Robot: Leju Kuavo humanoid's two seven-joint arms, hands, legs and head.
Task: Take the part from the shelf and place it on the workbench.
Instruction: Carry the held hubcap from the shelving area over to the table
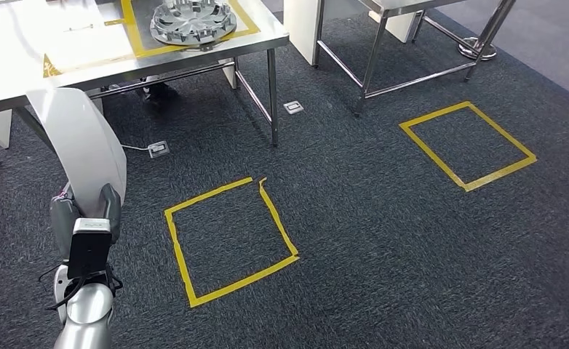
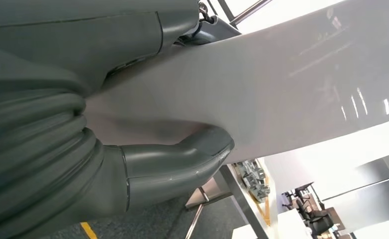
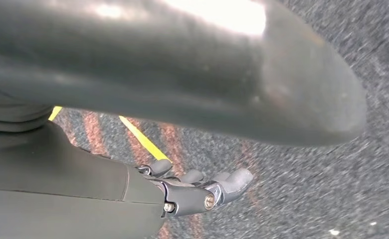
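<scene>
My left hand [image 1: 85,211] grips the pale curved part [image 1: 78,142], thumb [image 2: 182,159] pressed flat against its smooth face, held low at my left side over the dark carpet [image 1: 383,240]; my right hand [image 3: 182,191] hangs above the carpet, fingers [image 3: 235,180] loosely apart, holding nothing; ahead, the steel tabletop [image 1: 63,51] carries a round metal casting [image 1: 193,19] inside yellow tape; two taped squares [image 1: 227,240] mark the floor.
</scene>
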